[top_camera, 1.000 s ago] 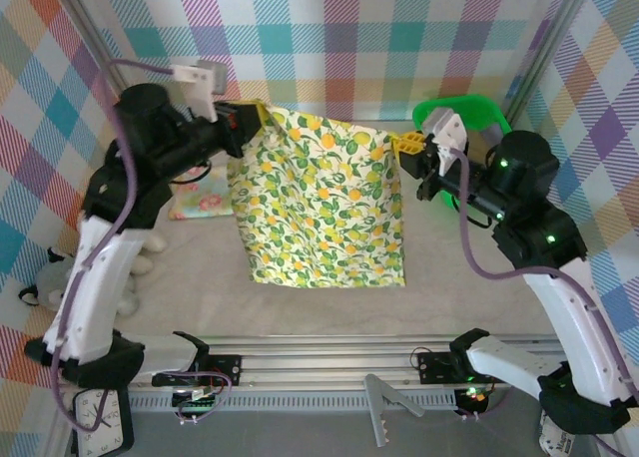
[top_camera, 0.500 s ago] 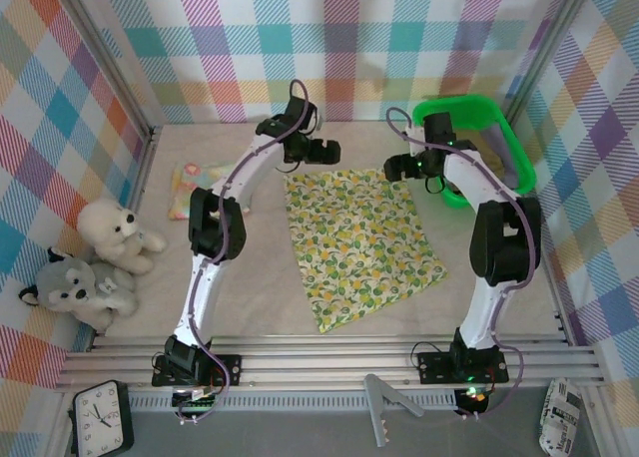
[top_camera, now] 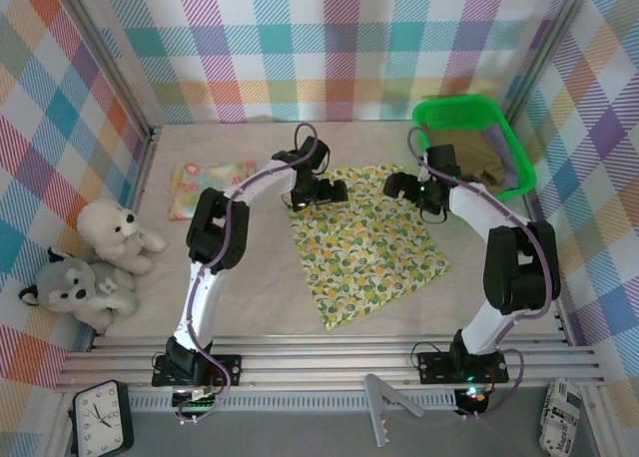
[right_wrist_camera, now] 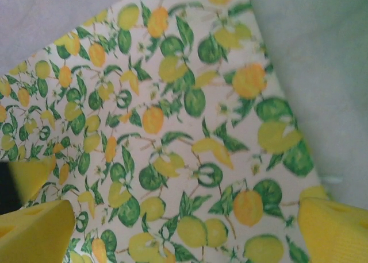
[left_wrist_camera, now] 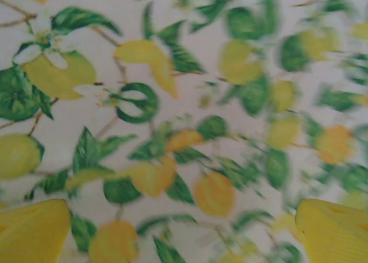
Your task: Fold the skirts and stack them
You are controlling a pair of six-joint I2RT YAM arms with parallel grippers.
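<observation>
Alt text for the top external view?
A lemon-print skirt lies flat at centre, the left gripper and right gripper over its far corners. Green tray far right; folded floral skirt, white plush and grey plush at left.

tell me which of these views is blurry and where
left wrist: the yellow-green floral skirt looks fairly sharp at the left and smears toward the right; right wrist: the print is crisp across the middle, no glare; top external: sharp throughout, with even light and no harsh shadows.
</observation>
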